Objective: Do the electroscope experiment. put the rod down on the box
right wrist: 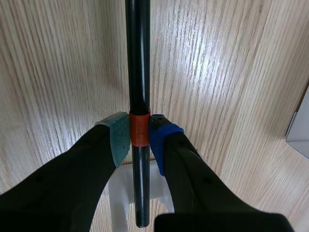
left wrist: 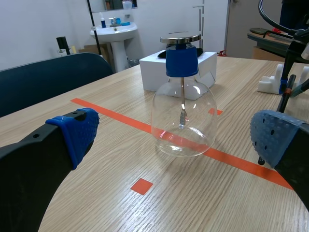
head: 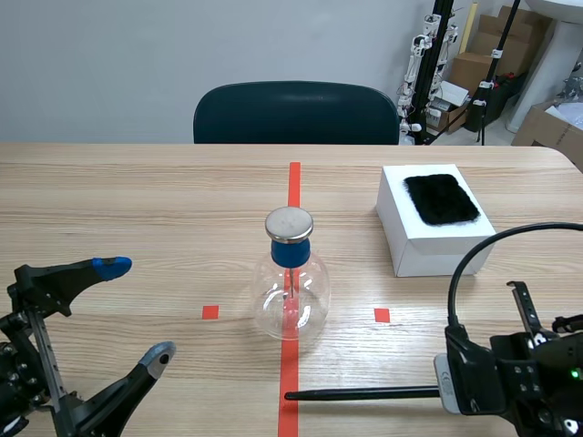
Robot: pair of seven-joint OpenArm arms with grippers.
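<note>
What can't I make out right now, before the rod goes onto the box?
- Scene view: how the right gripper holds the rod is hidden behind that arm's own body.
- Right wrist view: the rod's far end is cut off by the edge.
- Left wrist view: the flask hides part of the white box and most of its black pad.
- Leaves inside the flask: too small in any view to judge spread.

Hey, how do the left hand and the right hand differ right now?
The left hand is open and holds nothing; the right hand is shut on the rod. The left hand faces the flask; the right hand holds the rod level, low over the table. Both are black, with dotted pads, at the table's near side.
</note>
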